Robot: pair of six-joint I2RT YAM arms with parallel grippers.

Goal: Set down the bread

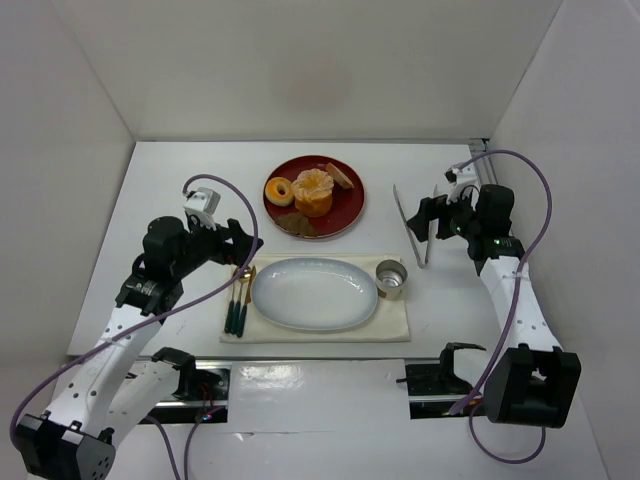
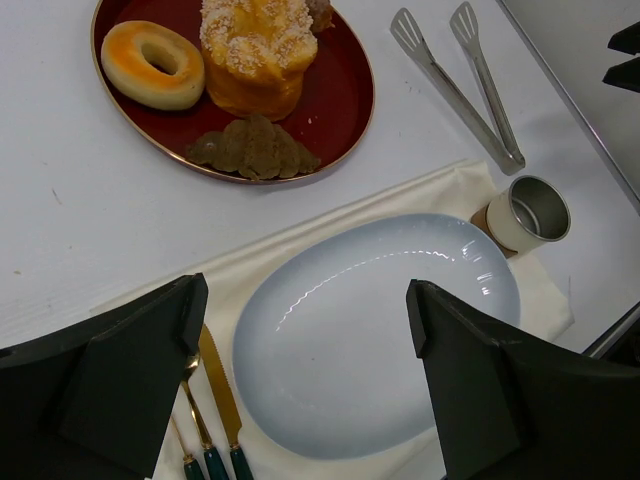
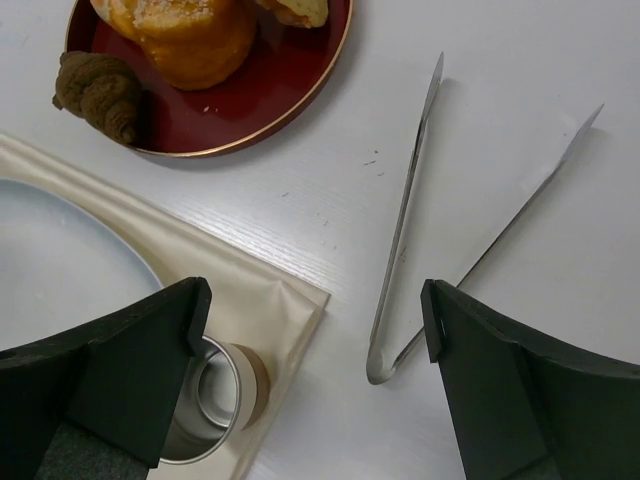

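Observation:
The bread (image 1: pixel 341 176) is a small golden-brown toast slice leaning at the back right of the red plate (image 1: pixel 345 213), behind the ruffled pastry (image 1: pixel 313 192). Only its edge shows at the top of the right wrist view (image 3: pixel 296 9). My left gripper (image 1: pixel 243 243) is open and empty, hovering at the left end of the pale blue oval plate (image 1: pixel 315 295); that plate (image 2: pixel 370 330) lies between the jaws. My right gripper (image 1: pixel 426 216) is open and empty above the metal tongs (image 1: pixel 412 226), right of the red plate; the tongs' hinge end (image 3: pixel 385 355) lies between its jaws.
A glazed donut (image 1: pixel 279 190) and a dark croissant-shaped piece (image 1: pixel 297 224) share the red plate. A metal cup (image 1: pixel 391 279) stands on the cream placemat (image 1: pixel 390 325) right of the oval plate. Gold cutlery (image 1: pixel 240 295) lies on its left. White walls enclose the table.

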